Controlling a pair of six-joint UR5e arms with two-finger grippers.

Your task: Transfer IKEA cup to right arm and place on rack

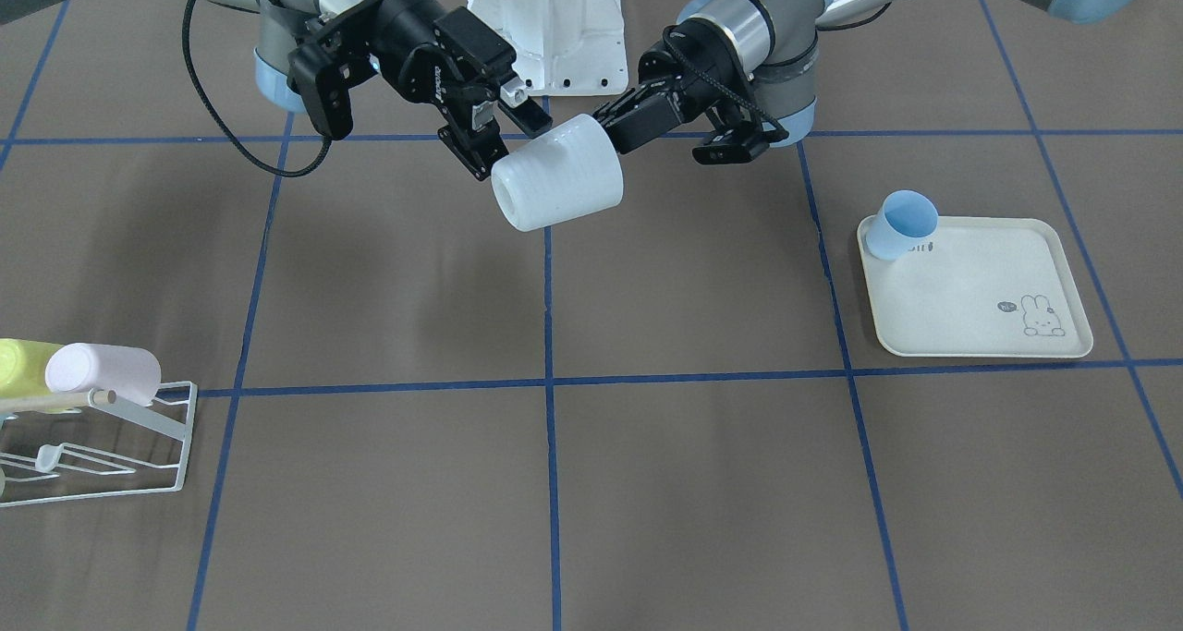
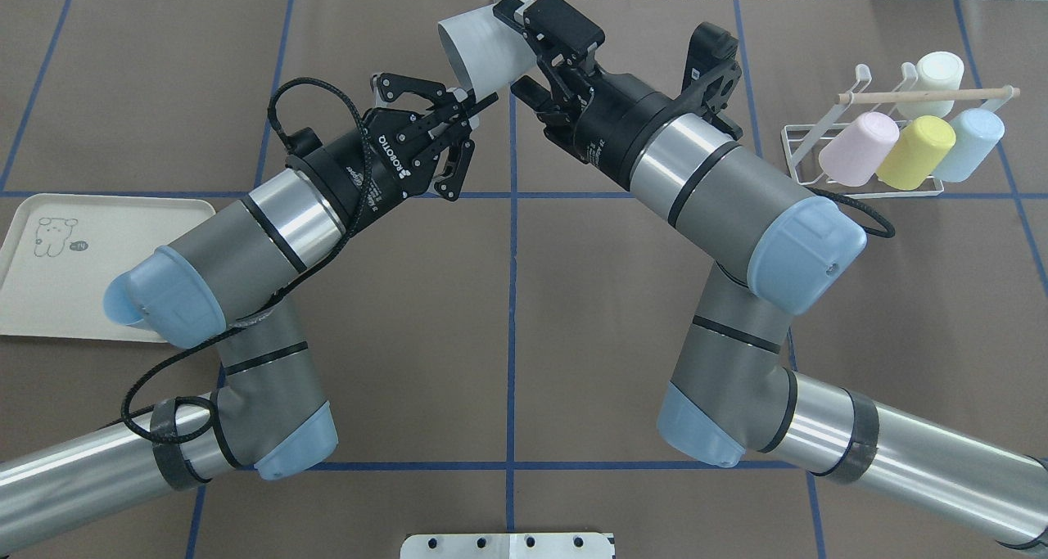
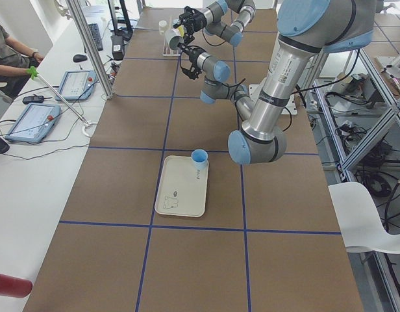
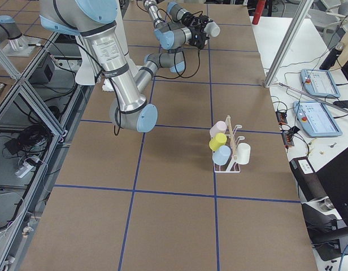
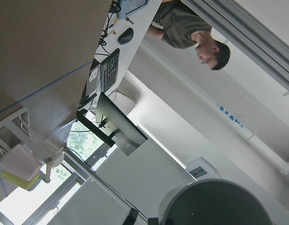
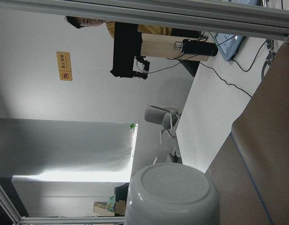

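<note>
the white cup (image 2: 479, 47) hangs in the air over the middle of the brown worktop (image 1: 693, 483), lying on its side between the two grippers and well apart from the rack (image 2: 798, 146). the left gripper (image 2: 479, 102) has its fingers pressed together on the cup's rim. the left wrist view looks straight into the cup's dark mouth, so the open end faces the left arm (image 2: 270, 232).

the right gripper (image 2: 520, 51) meets the cup from the other end, the closed base, which fills the bottom of the right wrist view. its fingers are spread wide, one on either side of the cup's body. whether they press on the wall or stand just off it cannot be told. the right arm (image 2: 720, 182) reaches in from the robot's right with its black wrist box towards the rack side.

the white wire rack stands near the worktop's edge on the robot's right, with a light wooden rod (image 2: 925, 95) across its top. four cups sit tilted on its prongs - pink (image 2: 858, 148), yellow (image 2: 915, 152), pale blue (image 2: 970, 144) and a white one (image 2: 936, 74) behind the rod.

on the robot's left lies a cream tray (image 1: 980, 289) with a rabbit print, and a small blue cup (image 1: 904, 224) sits at one corner of it.
</note>
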